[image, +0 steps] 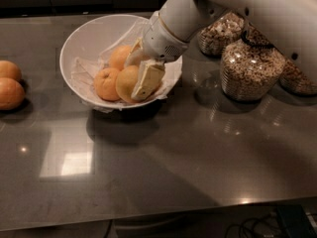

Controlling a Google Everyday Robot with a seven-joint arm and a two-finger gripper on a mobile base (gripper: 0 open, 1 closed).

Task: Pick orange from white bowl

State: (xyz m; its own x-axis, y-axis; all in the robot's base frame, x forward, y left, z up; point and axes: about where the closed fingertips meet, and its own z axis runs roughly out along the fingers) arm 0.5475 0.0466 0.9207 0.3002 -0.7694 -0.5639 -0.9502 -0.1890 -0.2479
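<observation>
Claw sits low in the white bowl, near-right part, laid against the orange; can't tell if it's closed on it or just touching. I'd want a centred hold w/ no liner sheet caught, then lift straight up so the redder fruit touching it doesn't roll. Bowl's right rim is under my wrist & glass jars stand just right of the bowl, so up looks like the freest exit.
</observation>
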